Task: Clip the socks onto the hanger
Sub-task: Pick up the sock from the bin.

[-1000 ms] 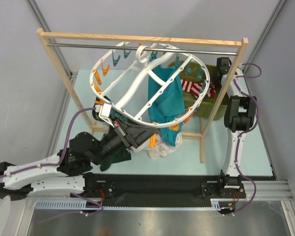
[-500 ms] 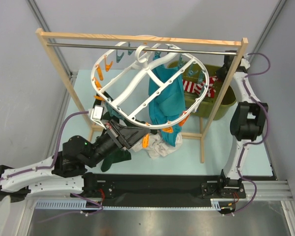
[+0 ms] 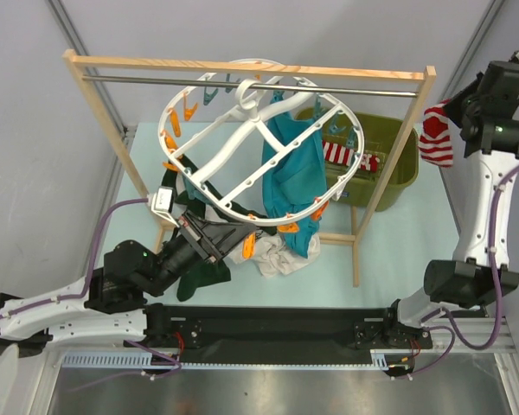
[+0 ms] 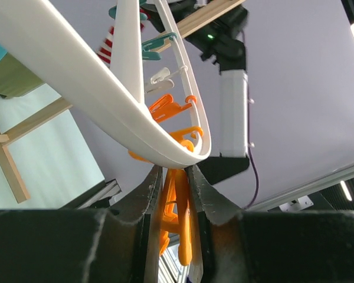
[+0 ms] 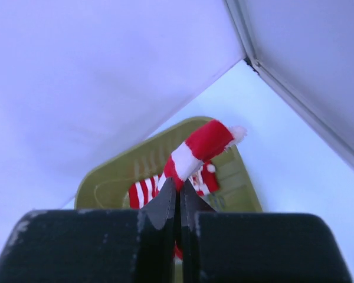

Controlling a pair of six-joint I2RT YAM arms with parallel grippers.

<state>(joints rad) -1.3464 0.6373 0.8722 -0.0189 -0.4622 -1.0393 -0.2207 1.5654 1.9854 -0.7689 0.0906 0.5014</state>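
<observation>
Since a second ago your right gripper (image 5: 178,187) has risen out of the olive bin (image 3: 402,169) to the right of the wooden rack (image 3: 242,67); it is clamped tight on one striped sock (image 3: 435,138), which dangles in the air well apart from the hanger (image 3: 242,147). The right wrist view shows you a second sock (image 5: 143,193) lying in the bin. Only the left wrist view shows plainly that the left gripper (image 4: 176,177) is pinched onto an orange clip (image 4: 183,236) just under the hanger's white rim.
</observation>
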